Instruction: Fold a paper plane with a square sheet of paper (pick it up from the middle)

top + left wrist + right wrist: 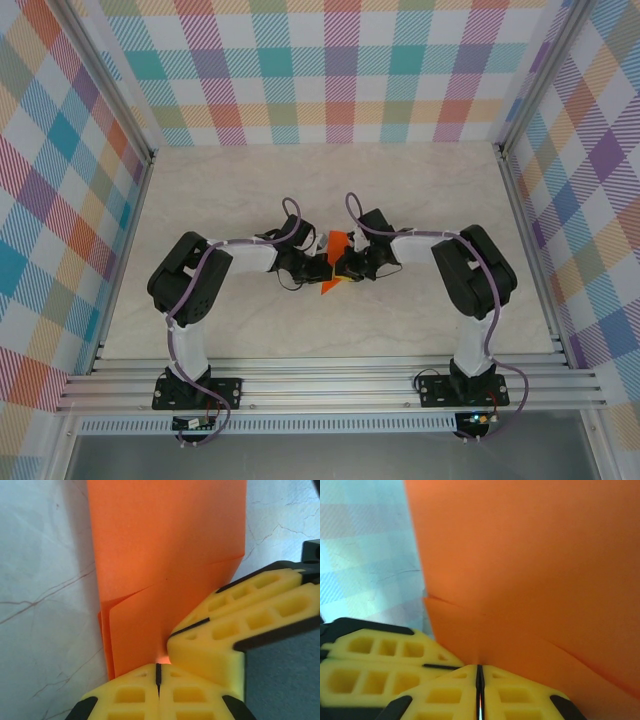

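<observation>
Left pincer [158, 669] has its yellow fingers pressed together at the bottom of its wrist view, pinching the lower edge of the folded orange sheet of paper [165, 555]. Right pincer [479, 670] is slightly open at the same sheet, just beside the left one, so the two sets of fingers meet at an angle, close against each other. From the pinched edge the paper rises away from both cameras as a smooth orange panel, with overlapping layers and slanted creases near the held edge and one flap peeking out on the left. Behind the sheet lies the pale marbled counter [45, 580]; whether the paper touches it I cannot tell. From above, the sheet sits mid-counter between the bent left arm [240, 255] and right arm [430, 248], and plaid walls [340, 70] enclose the far side and both flanks
</observation>
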You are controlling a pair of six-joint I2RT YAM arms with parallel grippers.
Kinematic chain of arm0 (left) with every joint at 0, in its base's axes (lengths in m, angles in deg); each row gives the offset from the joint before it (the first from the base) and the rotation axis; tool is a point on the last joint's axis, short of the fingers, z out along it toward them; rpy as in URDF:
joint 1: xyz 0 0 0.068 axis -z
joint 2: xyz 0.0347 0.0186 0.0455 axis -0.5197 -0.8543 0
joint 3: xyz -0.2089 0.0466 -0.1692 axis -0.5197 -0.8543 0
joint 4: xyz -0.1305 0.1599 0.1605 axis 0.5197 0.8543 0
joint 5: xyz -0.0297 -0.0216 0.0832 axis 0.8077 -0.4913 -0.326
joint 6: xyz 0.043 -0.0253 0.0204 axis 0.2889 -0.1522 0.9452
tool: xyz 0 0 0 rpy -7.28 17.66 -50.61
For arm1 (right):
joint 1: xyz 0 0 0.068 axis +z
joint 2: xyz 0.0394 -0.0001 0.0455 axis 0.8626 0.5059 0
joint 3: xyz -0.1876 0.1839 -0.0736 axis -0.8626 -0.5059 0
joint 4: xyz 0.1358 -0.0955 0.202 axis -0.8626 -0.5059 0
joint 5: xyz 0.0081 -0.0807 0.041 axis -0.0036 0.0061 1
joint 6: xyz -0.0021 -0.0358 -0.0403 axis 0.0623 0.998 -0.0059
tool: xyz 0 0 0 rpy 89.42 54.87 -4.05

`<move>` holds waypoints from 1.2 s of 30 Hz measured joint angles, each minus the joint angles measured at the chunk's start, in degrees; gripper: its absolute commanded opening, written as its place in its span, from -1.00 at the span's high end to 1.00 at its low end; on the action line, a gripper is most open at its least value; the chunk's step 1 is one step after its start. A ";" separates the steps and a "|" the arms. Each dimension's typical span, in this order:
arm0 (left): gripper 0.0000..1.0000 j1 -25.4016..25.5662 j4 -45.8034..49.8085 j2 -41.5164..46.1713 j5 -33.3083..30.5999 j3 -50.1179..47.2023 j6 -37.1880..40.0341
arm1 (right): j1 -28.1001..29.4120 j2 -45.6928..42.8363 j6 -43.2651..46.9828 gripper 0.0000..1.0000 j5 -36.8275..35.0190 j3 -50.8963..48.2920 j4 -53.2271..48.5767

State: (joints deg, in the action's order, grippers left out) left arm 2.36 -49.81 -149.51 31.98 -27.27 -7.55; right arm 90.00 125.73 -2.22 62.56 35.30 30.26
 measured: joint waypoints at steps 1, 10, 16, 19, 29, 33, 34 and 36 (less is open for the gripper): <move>0.92 0.00 0.04 0.00 -0.02 0.00 0.07 | -0.02 0.00 0.00 0.79 -0.09 0.00 -0.02; 0.97 0.00 -0.57 0.28 -0.02 -0.74 1.29 | -2.64 0.00 0.31 0.77 -0.48 0.07 -0.22; 0.98 0.00 -3.17 0.98 -0.02 -2.47 1.25 | -7.48 0.00 0.74 0.75 -0.48 0.07 0.13; 0.97 0.00 -4.52 1.40 0.00 -3.43 0.96 | -9.40 0.00 0.90 0.72 -0.46 0.07 0.15; 0.74 0.04 0.63 8.26 -2.51 -7.06 -2.47 | -11.96 -6.21 3.08 0.30 -2.23 -2.23 -0.52; 0.73 0.04 4.04 10.88 -4.20 -3.91 -2.58 | -12.00 -10.16 3.30 0.14 -1.75 -3.80 -0.70; 0.73 0.02 4.50 10.84 -4.50 -2.60 -2.54 | -12.00 -10.62 3.26 0.13 -1.42 -4.17 -0.50; 0.75 0.00 5.44 10.32 -5.01 0.68 -1.90 | -11.98 -11.13 2.73 0.08 -0.46 -5.57 0.61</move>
State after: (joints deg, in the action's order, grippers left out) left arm 2.36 -44.36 -139.20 26.98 -26.60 -9.45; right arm 78.02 114.61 0.51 62.11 29.73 30.87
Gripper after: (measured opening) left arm 0.136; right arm 0.441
